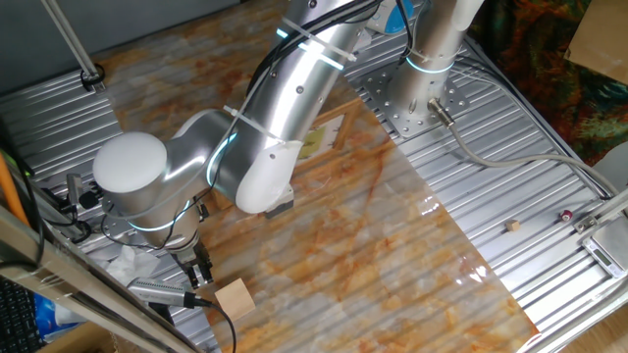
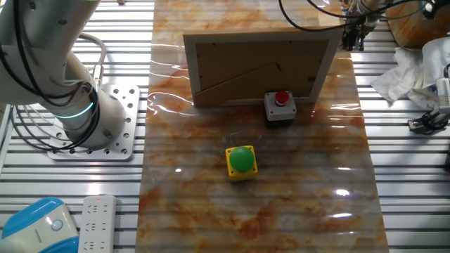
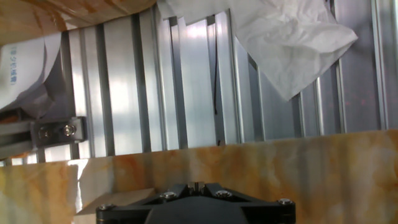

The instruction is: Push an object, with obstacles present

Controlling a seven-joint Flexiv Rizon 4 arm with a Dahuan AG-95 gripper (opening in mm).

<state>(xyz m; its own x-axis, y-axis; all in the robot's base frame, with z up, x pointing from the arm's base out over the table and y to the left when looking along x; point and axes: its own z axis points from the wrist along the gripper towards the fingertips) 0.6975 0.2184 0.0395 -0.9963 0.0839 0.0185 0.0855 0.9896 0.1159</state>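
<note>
Arm reaches over the marbled orange-white mat [image 1: 392, 265] to its near-left corner in one fixed view. Gripper [image 1: 199, 272] hangs low at that mat edge, fingers pointing down. Fingers look close together, nothing visibly between them; jaw state: closed. Hand view doesn't show it, only the dark gripper base shows at bottom of frame, fingertips not seen.

Wooden cube [image 1: 235, 297] sits on the mat corner, just beside the gripper, on the side toward the camera. Contact between finger and cube not confirmable. Cube unmarked, light tan. In hand view a pale tan patch [image 3: 115, 202] at lower left, next to gripper base, is prob. the cube top.

Obstacles, per the other fixed view: framed panel [image 2: 259, 67] stands on edge across the mat, back side w/ prop strut facing camera. Grey box w/ red button [image 2: 280, 107] sits just in front of panel, near its right end. Yellow box w/ green button [image 2: 242, 161] sits nearer the mat centre, apart from both. In that view the gripper [image 2: 355, 33] is at top right, beyond the panel; cube partly visible there.

Crumpled white paper [image 3: 280, 37] lies on the ribbed metal table [image 3: 186, 81] off the mat edge.
</note>
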